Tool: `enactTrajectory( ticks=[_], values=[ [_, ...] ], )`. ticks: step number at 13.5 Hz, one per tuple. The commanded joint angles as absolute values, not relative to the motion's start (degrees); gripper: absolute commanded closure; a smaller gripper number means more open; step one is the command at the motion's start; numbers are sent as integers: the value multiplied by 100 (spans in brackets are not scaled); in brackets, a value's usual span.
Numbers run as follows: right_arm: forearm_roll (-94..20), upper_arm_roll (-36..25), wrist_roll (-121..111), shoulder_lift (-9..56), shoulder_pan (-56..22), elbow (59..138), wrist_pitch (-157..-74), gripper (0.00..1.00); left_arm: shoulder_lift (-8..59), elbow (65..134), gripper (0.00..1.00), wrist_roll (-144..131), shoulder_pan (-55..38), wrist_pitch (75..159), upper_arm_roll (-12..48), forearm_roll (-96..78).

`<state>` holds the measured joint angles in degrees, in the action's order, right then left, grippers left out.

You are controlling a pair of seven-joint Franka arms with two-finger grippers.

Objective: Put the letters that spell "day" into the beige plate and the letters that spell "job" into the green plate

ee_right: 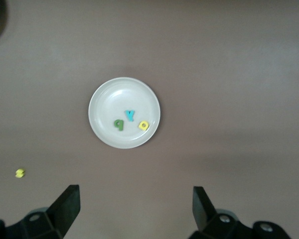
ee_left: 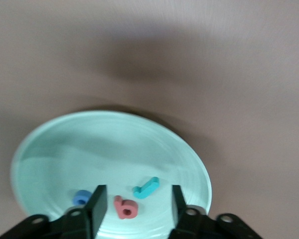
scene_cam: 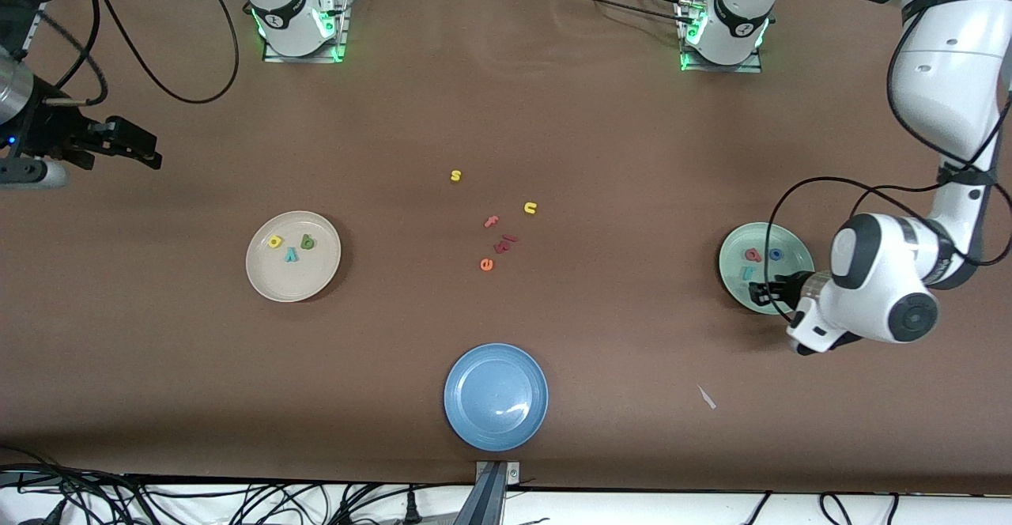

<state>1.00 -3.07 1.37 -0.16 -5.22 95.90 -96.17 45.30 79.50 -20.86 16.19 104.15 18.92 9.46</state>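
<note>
1. Nearest the front camera lies the blue plate (scene_cam: 496,396), bare, which the task does not call for.
2. Farther up the tabletop (scene_cam: 506,114), at the left arm's end, the green plate (scene_cam: 783,236) holds the teal j (ee_left: 146,187), the pinkish-red b (ee_left: 125,208) and the blue o (ee_left: 80,197), all lying loose on its floor and apart from one another.
3. The left end effector (ee_left: 134,204) hangs low over that plate's edge nearer the front camera; its fingers (ee_left: 96,201) stand partly apart and grip nothing, the b showing in the gap between them without touching them.
4. At the right arm's end, the beige plate (scene_cam: 293,256) holds the green d (scene_cam: 307,243), the yellow a (scene_cam: 275,241) and the teal y (scene_cam: 291,254), close together.
5. Between the two plates, the leftover letters (scene_cam: 498,224) sit in a loose group on the tabletop.
6. The right end effector (scene_cam: 130,145) waits high over the tabletop's edge at its own end, fingers spread wide and empty.
7. Judged from this, both words are placed and the step in hand is the release of the last letter; the next move calls only for lifting the left arm straight up, clear of the rim, without nudging the b.
</note>
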Motion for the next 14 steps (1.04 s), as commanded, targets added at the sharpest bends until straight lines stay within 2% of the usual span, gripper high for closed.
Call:
enactTrajectory(
  ticks=[1, 9, 14],
  values=[
    [255, 26, 194, -492, -176, 10170, -10020, 0, 3772, 8086, 0, -2057, 1801, 10266, 1934, 1081],
    [-25, -17, 141, -158, -193, 9659, -9528, 0, 2217, 8077, 1, -705, 1819, 9423, 2047, 1266],
    [-158, -105, 141, -193, -193, 9668, -9431, 0, 1890, 8077, 1, -492, 1828, 9211, 2127, 923]
  ],
)
